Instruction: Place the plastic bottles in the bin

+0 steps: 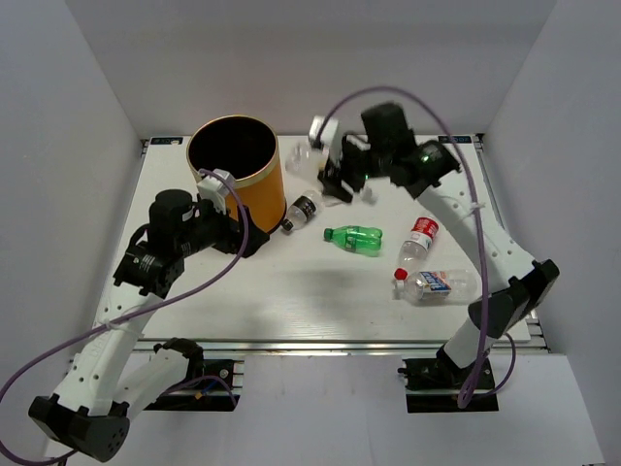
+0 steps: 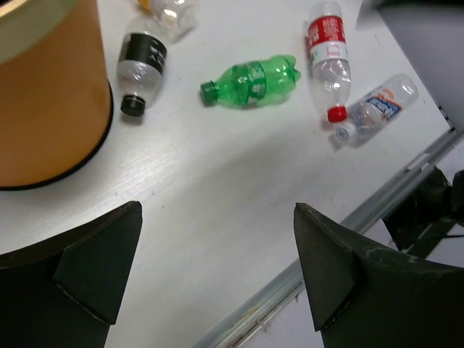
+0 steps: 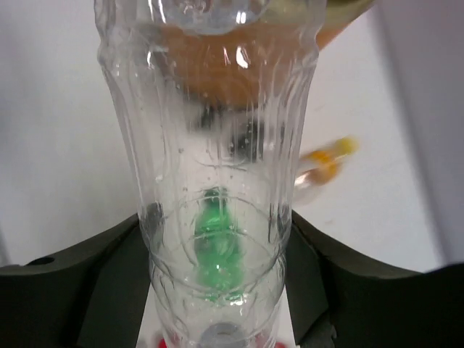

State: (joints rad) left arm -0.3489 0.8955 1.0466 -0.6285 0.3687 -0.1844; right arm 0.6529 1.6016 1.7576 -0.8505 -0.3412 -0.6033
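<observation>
Now, right jaws clamped on clear bottle (image 3: 217,181), left jaws wide — empty.

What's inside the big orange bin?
The bin shows only a black inside from above. No bottle can be made out in it, but the dark hides the bottom.

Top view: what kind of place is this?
Probably a lab robot cell: plain white walls box in a white table on a metal frame, with a left arm and right arm bolted at its near edge.
</observation>
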